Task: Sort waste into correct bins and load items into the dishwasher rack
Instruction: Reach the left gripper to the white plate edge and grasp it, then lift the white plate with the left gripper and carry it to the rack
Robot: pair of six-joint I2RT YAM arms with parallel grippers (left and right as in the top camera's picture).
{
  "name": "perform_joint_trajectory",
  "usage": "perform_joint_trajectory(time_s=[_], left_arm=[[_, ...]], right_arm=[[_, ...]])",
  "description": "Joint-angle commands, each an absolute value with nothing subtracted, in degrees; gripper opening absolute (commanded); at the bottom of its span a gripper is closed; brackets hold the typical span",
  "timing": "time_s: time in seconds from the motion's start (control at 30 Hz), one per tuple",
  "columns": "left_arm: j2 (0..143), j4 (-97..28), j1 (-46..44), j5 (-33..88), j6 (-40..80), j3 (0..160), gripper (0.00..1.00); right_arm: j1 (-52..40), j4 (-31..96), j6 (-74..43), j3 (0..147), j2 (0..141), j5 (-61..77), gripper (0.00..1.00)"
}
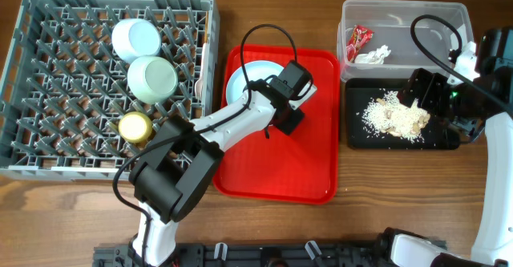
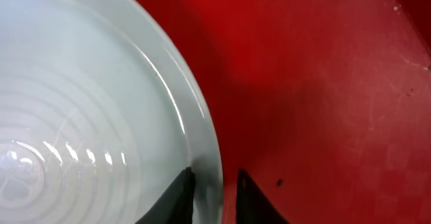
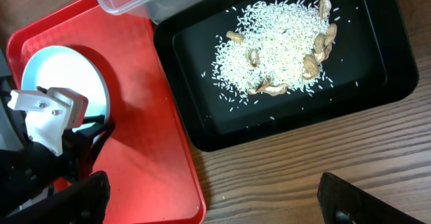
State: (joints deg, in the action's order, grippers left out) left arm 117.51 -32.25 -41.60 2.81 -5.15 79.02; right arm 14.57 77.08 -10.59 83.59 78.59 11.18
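Left hand (image 2: pixel 215 187) astride plate (image 2: pixel 81 103) rim, plate on red tray (image 2: pixel 323 83)

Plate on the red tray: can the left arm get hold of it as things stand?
Probably yes: the left gripper sits astride the rim of the plate, jaws apart, with only bare red tray beside it.

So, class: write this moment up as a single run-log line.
stage: plate pickup | left gripper: open, jaws astride plate rim on red tray | right gripper: open, near black tray | rack: two bowls, cup
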Motion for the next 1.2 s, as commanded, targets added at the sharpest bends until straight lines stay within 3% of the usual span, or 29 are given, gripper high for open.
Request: perform_joint_trajectory(time_s=[0.0,0.2,0.3,0.6,1.17], left_arm=[[118.3,-32.5,-41.5,2.3,-3.6,78.7,0.22],[118.3,-32.4,-41.5,2.1,-3.6,76.7,0.2],[118.2,-31.7,-41.5,0.6,-3.6,76.7,0.04],[116.1,-32.1,-41.6,-2.8,-2.4,79.0,0.04],[89.7,-31.9,-36.7,0.4,2.5,81.4,0.04]], right_arm=[[14.7,76.6,-10.4,83.1,78.9,12.1,0.99],[14.7,76.6,-10.4,83.1,78.9,12.1,0.99],[14.7,76.6,-10.5,83.1,78.9,12.1,1.0],[14.7,76.6,-10.2,83.1,78.9,12.1,0.99],[14.7,76.9,-10.3,83.1,78.9,12.1,0.99]])
